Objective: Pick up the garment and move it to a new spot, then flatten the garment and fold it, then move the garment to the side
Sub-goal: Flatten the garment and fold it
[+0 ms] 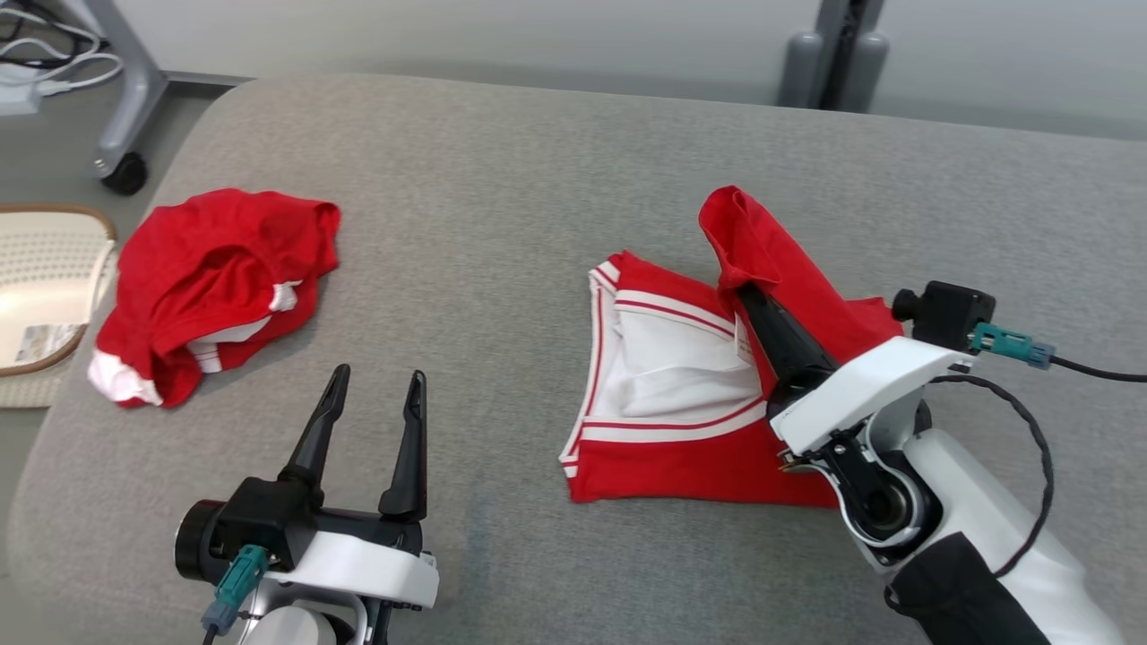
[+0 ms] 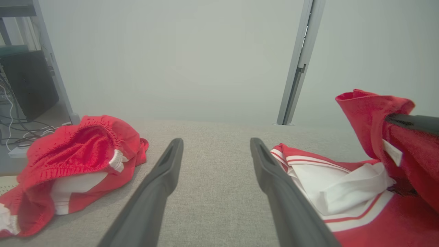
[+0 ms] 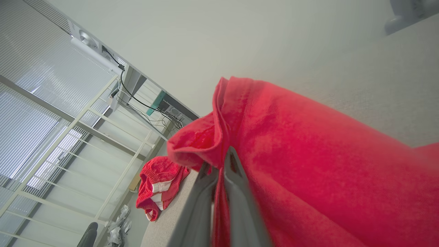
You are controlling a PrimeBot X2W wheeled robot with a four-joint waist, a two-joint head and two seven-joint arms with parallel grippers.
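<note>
The garment [image 1: 681, 452], red shorts with white stripes and a white lining, lies right of centre on the grey cushioned surface [image 1: 502, 179]. My right gripper [image 1: 742, 291] is shut on a red fold of it and holds that fold up above the rest, which stays on the surface. In the right wrist view the red cloth [image 3: 308, 154] drapes over the closed right gripper [image 3: 219, 161]. My left gripper [image 1: 376, 376] stands open at the lower left, well above the surface, with nothing between its fingers. The left wrist view has the garment [image 2: 343, 185] to the right of the left gripper [image 2: 216, 142].
A second crumpled red and white garment [image 1: 215, 269] lies at the left of the surface. Beyond the left edge is a cream basket [image 1: 36, 296] and a cart wheel [image 1: 125, 170]. A grey post [image 1: 833, 54] stands behind the far edge.
</note>
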